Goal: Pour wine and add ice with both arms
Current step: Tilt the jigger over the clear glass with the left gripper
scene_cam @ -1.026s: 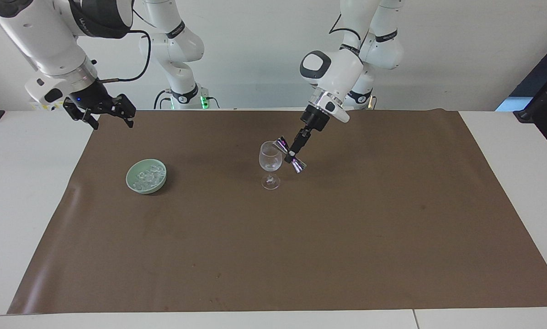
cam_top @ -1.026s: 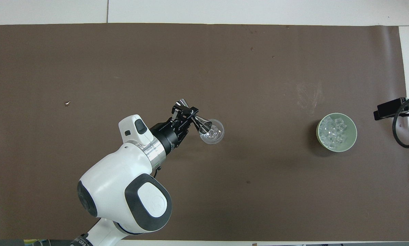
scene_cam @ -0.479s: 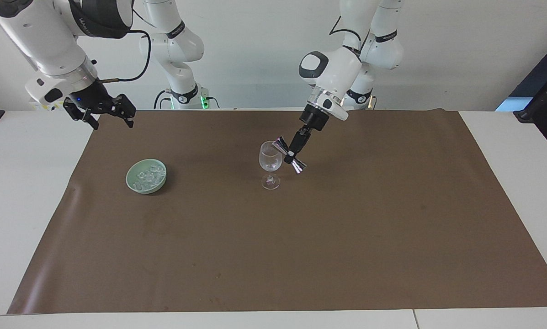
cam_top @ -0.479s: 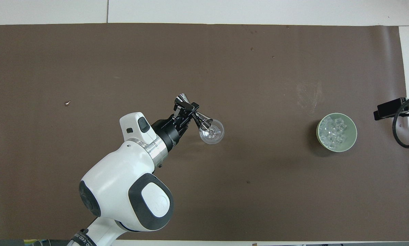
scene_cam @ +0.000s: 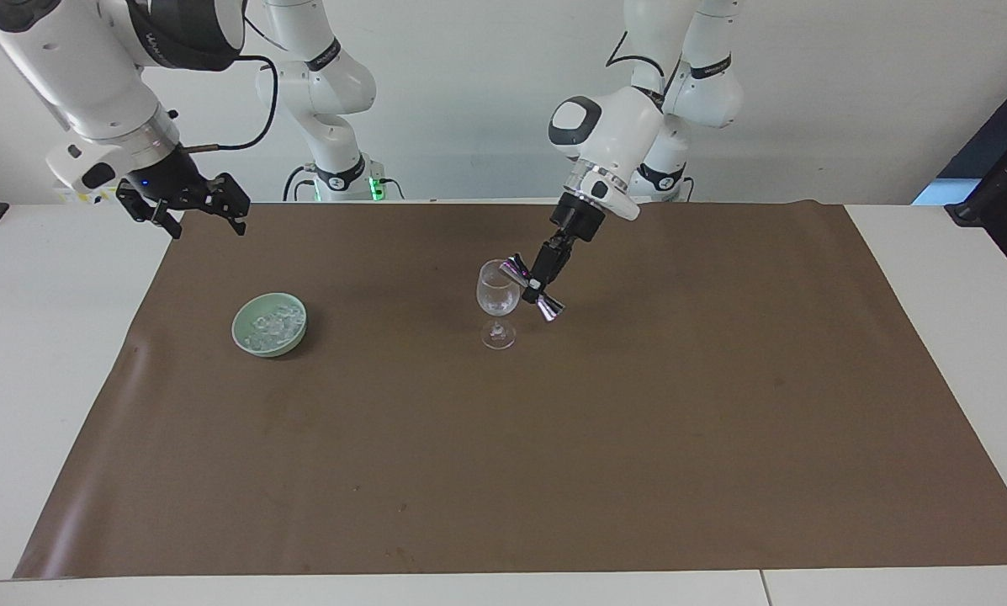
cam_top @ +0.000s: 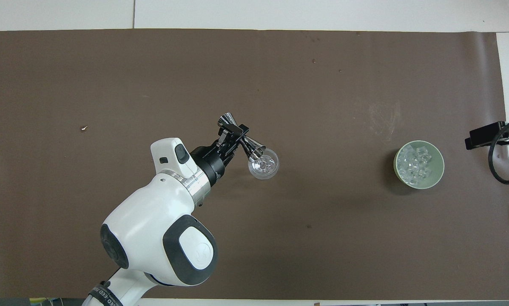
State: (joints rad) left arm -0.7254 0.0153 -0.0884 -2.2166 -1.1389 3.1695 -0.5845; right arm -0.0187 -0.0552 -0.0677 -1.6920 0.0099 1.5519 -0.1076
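A clear wine glass (scene_cam: pixel 498 296) (cam_top: pixel 264 165) stands upright near the mat's middle. My left gripper (scene_cam: pixel 538 284) (cam_top: pixel 236 136) is shut on the waist of a shiny metal jigger (scene_cam: pixel 548 306) (cam_top: pixel 249 147), which is tilted with its lower mouth at the glass's rim. The ice (scene_cam: pixel 271 323) (cam_top: pixel 416 164) lies heaped in a pale green bowl (scene_cam: pixel 247 341) (cam_top: pixel 440 171) toward the right arm's end of the table. My right gripper (scene_cam: pixel 202 220) (cam_top: pixel 488 134) hangs open and empty over the mat's edge, at that end of the table. No wine shows in the glass.
A brown mat (scene_cam: pixel 553 471) (cam_top: pixel 109 76) covers most of the white table (scene_cam: pixel 40 353). The left arm's white body (cam_top: pixel 160 229) hides part of the mat near the robots. A black cable (cam_top: pixel 499 170) loops above the right gripper.
The left arm has barely moved, and the jigger has shifted a little at the glass's rim. The right arm has not moved.
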